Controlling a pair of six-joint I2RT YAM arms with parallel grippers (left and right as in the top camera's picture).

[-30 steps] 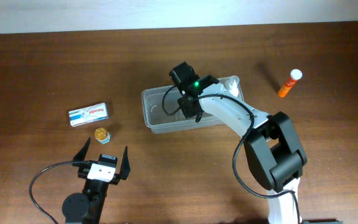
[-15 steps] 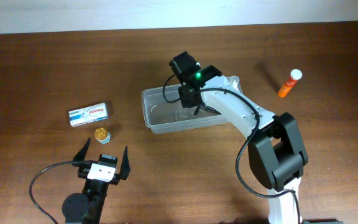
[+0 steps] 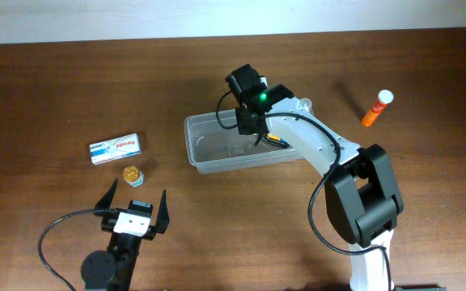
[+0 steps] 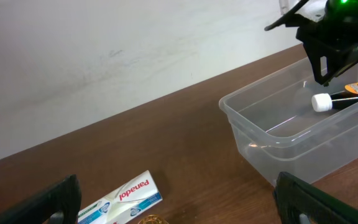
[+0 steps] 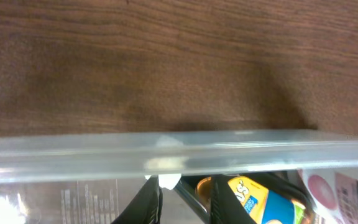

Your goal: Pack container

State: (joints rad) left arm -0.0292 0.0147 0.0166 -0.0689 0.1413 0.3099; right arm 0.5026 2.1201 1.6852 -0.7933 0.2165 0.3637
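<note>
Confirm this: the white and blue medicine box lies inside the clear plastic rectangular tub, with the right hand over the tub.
No. The white and blue medicine box lies on the wooden table, outside the clear plastic rectangular tub; the overhead view shows it. The right hand is over the tub.

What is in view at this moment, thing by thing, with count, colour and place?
container: one, clear plastic, middle of the table.
tube: one, dark with a white cap, lying inside the container.
printed label: yellow and blue, inside the container by the tube; whether it is a separate item cannot be told.
orange tube: one, orange with a white cap, on the table right of the container.
box: one, white and blue, left of the container.
small bottle: one, gold top, beside the box.
table: one, brown wood.
left gripper: black, open, empty, near the small bottle.
right gripper: black, over the container, above the tube.
</note>
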